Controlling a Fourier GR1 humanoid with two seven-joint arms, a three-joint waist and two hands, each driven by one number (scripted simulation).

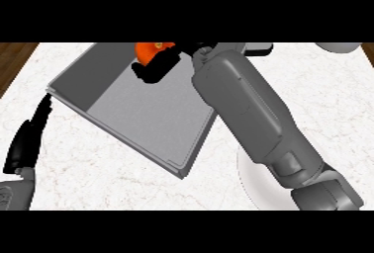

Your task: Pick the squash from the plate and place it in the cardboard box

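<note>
One orange squash point(150, 50) — in right hand point(157, 66).

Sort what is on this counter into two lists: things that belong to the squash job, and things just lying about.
Belongs to the job:
- squash, orange, held by the right robot hand over the box
- box, grey inside
- plate, white, partly hidden under the right forearm

Just about:
- left robot hand, resting at the left edge
- grey thing at the top right corner
</note>
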